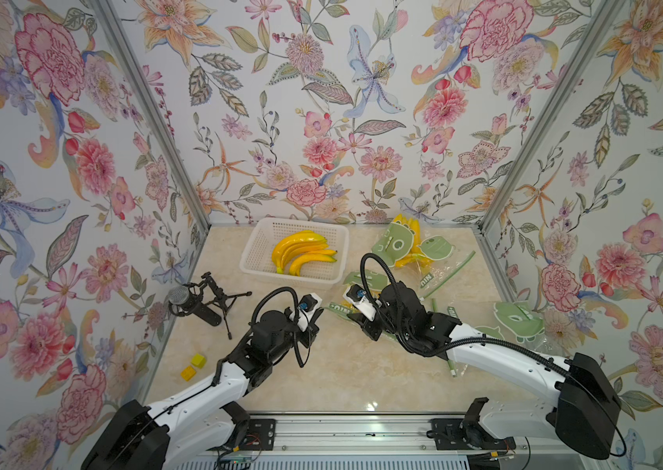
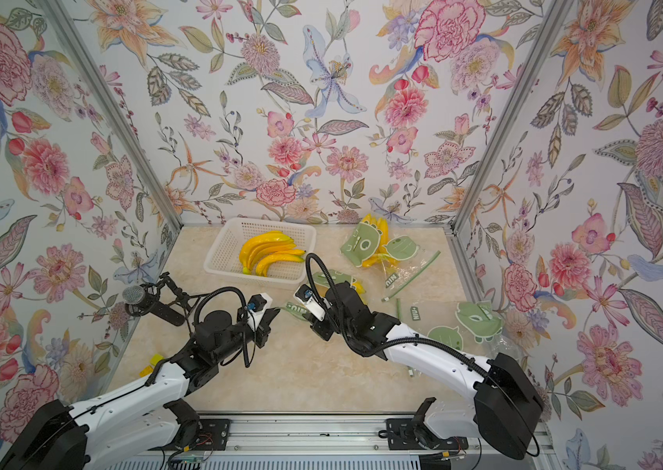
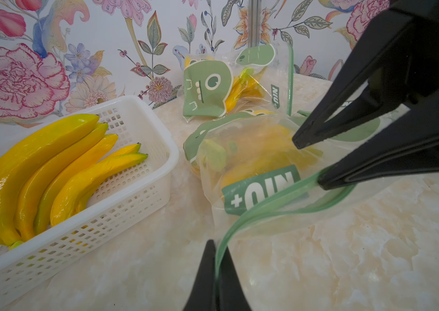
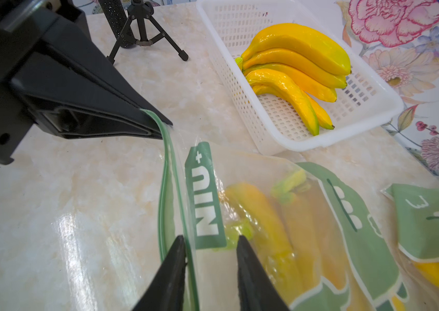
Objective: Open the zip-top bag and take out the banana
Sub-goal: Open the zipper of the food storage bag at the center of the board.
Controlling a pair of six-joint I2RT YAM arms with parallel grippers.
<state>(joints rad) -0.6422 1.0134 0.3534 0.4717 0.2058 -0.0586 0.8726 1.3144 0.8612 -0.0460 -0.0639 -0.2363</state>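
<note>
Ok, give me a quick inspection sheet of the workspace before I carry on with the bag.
Surface: marble-look tabletop, no spills seen.
Job's things: zip-top bag lies between the grippers, banana inside; its green zip strip looks partly parted.
Clutter: white basket holding a banana bunch; back bag with bananas; side bag by the right arm; microphone on a tripod; yellow blocks.
Grippers: left gripper shut on the zip strip; right gripper open, astride the bag's edge.
Cables: black cable loops at each wrist, no snag seen.
Surroundings: floral walls on three sides; metal rail in front.
</note>
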